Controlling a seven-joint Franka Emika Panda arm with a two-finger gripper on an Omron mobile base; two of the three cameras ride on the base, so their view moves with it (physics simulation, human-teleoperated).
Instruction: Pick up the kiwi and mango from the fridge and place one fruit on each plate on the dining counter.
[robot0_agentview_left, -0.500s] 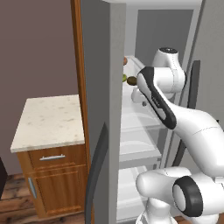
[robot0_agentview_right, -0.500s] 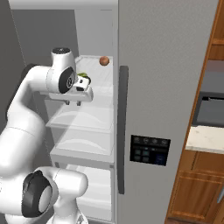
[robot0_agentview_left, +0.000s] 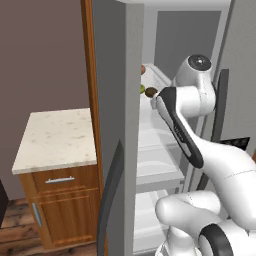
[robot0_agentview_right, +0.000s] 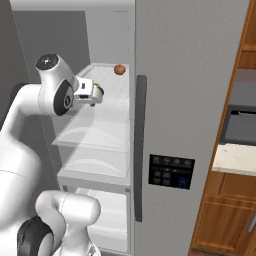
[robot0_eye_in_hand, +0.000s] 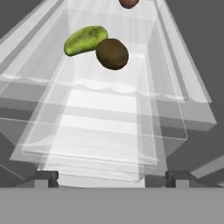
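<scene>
Left base view: fridge (robot0_agentview_left: 117, 125) door stood open; the kiwi (robot0_agentview_left: 151, 92) and a bit of the green mango (robot0_agentview_left: 142, 89) lay on a high white shelf, just past the white arm.
Right base view: gripper (robot0_agentview_right: 98, 94) reached in at that shelf; a reddish round fruit (robot0_agentview_right: 119, 69) sat farther back.
Hand view: kiwi (robot0_eye_in_hand: 112, 54) touched the mango (robot0_eye_in_hand: 85, 40), side by side on the shelf; the two finger tips (robot0_eye_in_hand: 45, 177) stood wide apart, holding nothing.

left/right base: behind arm, flanking, facing open fridge (robot0_agentview_right: 190, 100) | hand: close, along its shelves (robot0_eye_in_hand: 109, 131)
</scene>
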